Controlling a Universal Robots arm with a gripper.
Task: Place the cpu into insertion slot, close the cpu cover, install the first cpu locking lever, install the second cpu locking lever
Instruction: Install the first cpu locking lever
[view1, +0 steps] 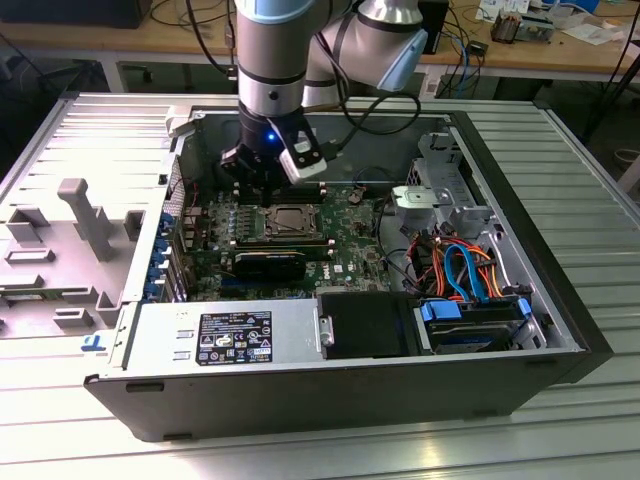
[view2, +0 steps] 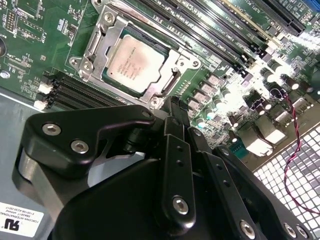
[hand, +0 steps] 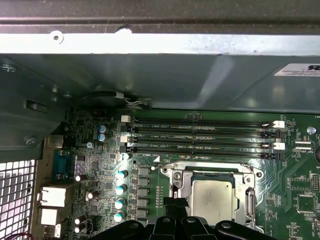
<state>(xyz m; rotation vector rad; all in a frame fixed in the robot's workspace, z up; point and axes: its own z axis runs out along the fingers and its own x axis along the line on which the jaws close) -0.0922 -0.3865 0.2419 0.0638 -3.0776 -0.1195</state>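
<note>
The cpu (view2: 135, 62), a square chip with a silvery-grey top, lies in the insertion slot (view1: 291, 221) on the green motherboard (view1: 350, 240). The cpu cover (view2: 107, 29), a silver frame, lies flat around the chip's edges. In the first wrist view the cpu (hand: 212, 200) and the cpu cover (hand: 176, 179) sit just beyond my black fingertips. My gripper (view2: 173, 104) hovers beside one corner of the socket, fingers pressed together and holding nothing. In the exterior view my gripper (view1: 258, 185) hangs over the board just behind the socket.
Long black memory slots (hand: 200, 135) run beside the socket. A black ribbed heatsink (view1: 270, 265), a silver power supply (view1: 230, 335), orange and blue cables (view1: 460, 265) and a drive cage (view1: 470, 330) fill the open case. The case wall (hand: 150, 75) rises close by.
</note>
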